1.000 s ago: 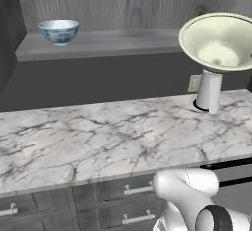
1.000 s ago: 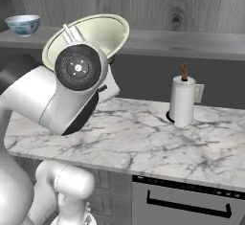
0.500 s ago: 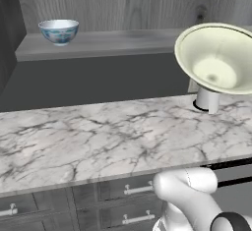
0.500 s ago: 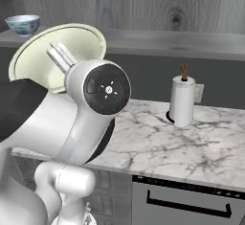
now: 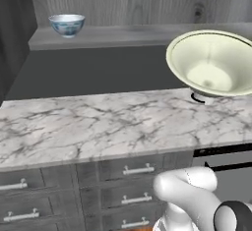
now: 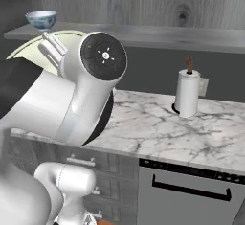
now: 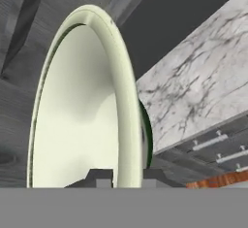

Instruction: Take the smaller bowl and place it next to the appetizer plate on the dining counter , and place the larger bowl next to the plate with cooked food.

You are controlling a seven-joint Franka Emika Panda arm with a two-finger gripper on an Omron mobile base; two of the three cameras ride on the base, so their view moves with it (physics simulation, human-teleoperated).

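- Over the last second we have brought the larger bowl (image 5: pixel 212 64) down and toward the base, away from the wooden shelf (image 5: pixel 147 32); it now hangs tilted over the marble counter with grey drawers (image 5: pixel 88 127).
- Our gripper (image 7: pixel 124 176) is clamped on its rim.
- The smaller bowl (image 5: pixel 67 24) still waits on the shelf.
- The bowl is off the shelf edge; the paper towel roll (image 6: pixel 187 94) stands well away from it.
- Carrying to the blue plate comes next, we judge.
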